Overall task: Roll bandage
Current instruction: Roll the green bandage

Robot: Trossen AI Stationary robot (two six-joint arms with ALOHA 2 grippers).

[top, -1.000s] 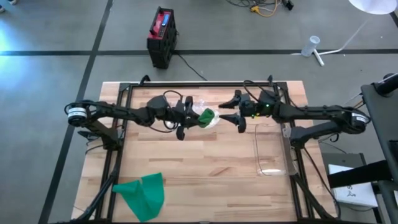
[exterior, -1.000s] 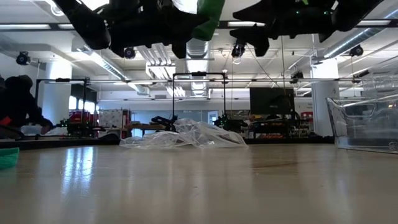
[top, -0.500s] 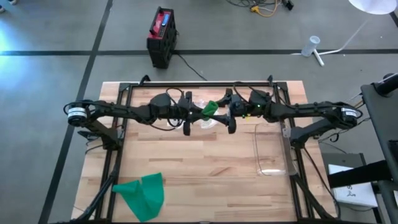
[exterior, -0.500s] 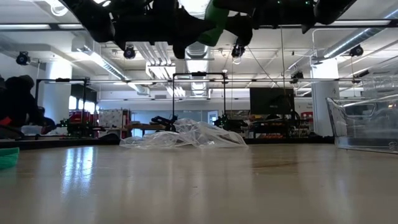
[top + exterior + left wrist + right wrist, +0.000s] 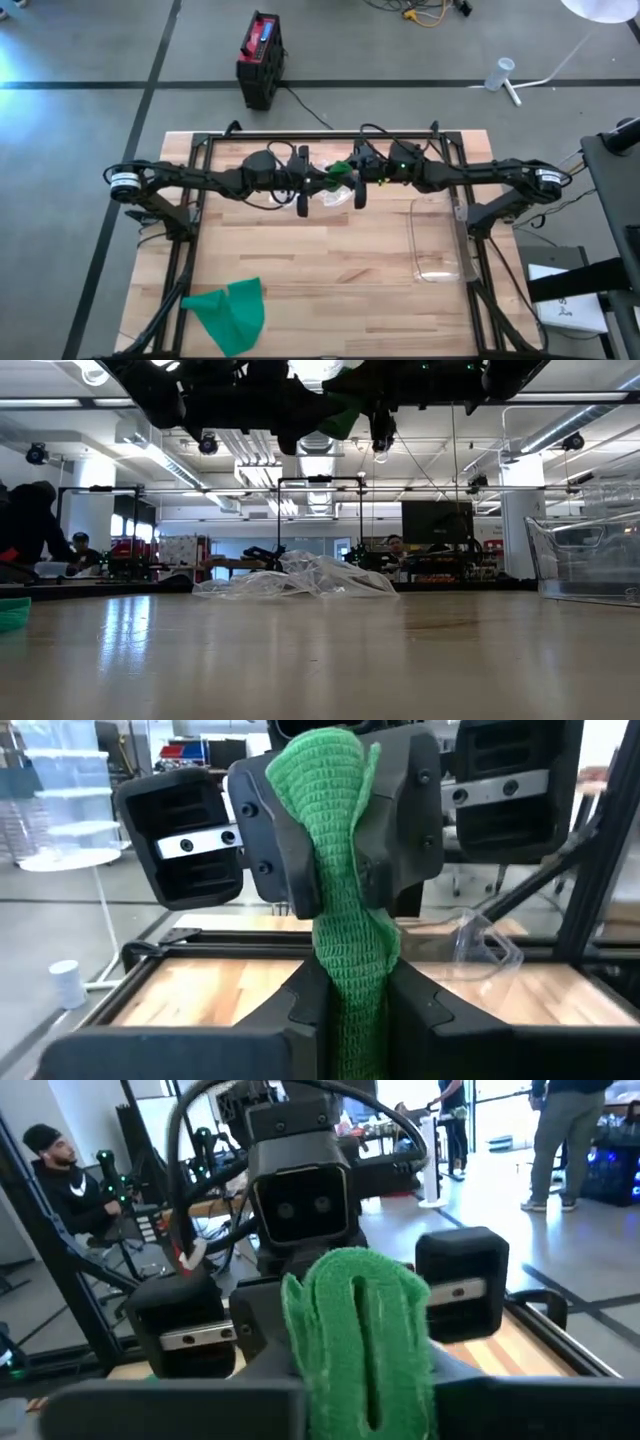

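Note:
A green knitted bandage (image 5: pixel 342 168) hangs high over the far middle of the table, between my two grippers. My left gripper (image 5: pixel 322 180) reaches in from the table's left and is shut on one end of it. My right gripper (image 5: pixel 345 176) reaches in from the right and is shut on the other end. The two grippers face each other, fingertips almost meeting. In the left wrist view the bandage (image 5: pixel 340 870) runs from my left gripper (image 5: pixel 350 1005) straight into the right gripper (image 5: pixel 335 840). The low view shows only a green patch (image 5: pixel 340 422) among the dark arms at the top. My left gripper pinches the bandage's narrow, bunched end (image 5: pixel 352 1020) between its two fingers, level, from the table's left. The strip runs out along the fingers toward the other gripper, clear of the table. My right gripper pinches the bandage's wider folded end (image 5: pixel 358 1335) between its two fingers, several layers together, level, from the table's right. This end stands up in a loop above the fingers, lifted clear.
A crumpled clear plastic bag (image 5: pixel 330 197) lies on the table under the grippers. A clear open box (image 5: pixel 440 240) stands at the right. A second green cloth (image 5: pixel 228 312) lies at the near left corner. A black frame (image 5: pixel 320 135) borders the table. People are in the room beyond.
My right gripper has moved toward the table's left, up to the left gripper, and has shut on the bandage's free end, which stuck out of the left gripper before. The left gripper has kept its hold and its place.

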